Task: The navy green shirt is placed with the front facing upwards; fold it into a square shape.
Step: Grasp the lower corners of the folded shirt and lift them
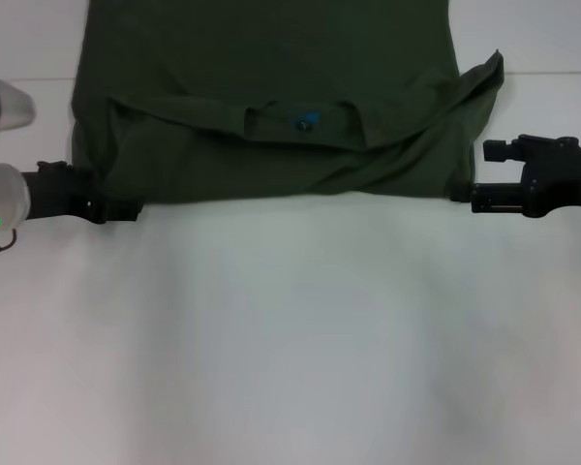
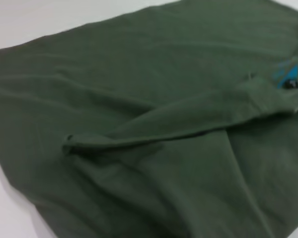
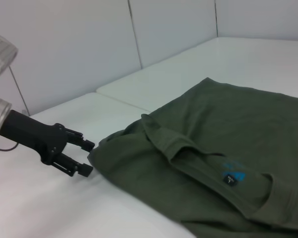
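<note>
The shirt [image 1: 271, 107] lies on the far part of the white table [image 1: 290, 329], folded, its collar and blue-marked label [image 1: 302, 122] showing, cloth creased. The left gripper [image 1: 126, 209] sits spread at its near left corner, released. Right gripper [image 1: 462, 195] rests at the near right corner; grip unclear.

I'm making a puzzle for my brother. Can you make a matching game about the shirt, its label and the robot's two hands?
Things:
1. navy green shirt
2. neck label
3. left gripper
4. right gripper

Places or states:
a. at the shirt's right edge
b. fingers open, at the shirt's left corner
c. mid-shirt, with a blue mark
d. folded on the white table

Pairs: 1-d, 2-c, 3-b, 4-a
</note>
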You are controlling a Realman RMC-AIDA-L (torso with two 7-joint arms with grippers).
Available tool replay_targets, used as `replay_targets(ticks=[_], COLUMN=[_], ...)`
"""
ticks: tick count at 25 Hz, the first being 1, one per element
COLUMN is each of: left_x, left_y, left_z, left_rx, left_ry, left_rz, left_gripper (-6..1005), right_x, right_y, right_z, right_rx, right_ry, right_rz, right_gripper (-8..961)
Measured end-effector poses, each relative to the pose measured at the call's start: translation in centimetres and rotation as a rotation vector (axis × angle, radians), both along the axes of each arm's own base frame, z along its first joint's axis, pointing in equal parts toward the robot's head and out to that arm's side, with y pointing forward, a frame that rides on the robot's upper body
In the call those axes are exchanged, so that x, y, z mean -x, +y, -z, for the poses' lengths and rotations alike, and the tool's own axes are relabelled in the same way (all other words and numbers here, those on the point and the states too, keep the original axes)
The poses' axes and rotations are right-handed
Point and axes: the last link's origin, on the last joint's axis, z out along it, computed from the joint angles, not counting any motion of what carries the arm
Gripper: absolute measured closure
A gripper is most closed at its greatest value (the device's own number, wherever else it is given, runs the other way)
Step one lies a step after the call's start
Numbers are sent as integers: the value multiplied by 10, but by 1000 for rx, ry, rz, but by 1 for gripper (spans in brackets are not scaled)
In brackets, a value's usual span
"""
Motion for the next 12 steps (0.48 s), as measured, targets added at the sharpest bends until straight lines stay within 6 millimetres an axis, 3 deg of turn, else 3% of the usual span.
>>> replay_targets(ticks=[12], left_x=[-3], left_y=[7], left_z=[4], left_rx=[-28], left_ry=[24], left_rz=[3], left_gripper=[90], right_x=[0], right_y=[2], right_z=[3], right_rx=[2], right_ry=[-4], right_rz=[-4], right_gripper=[61])
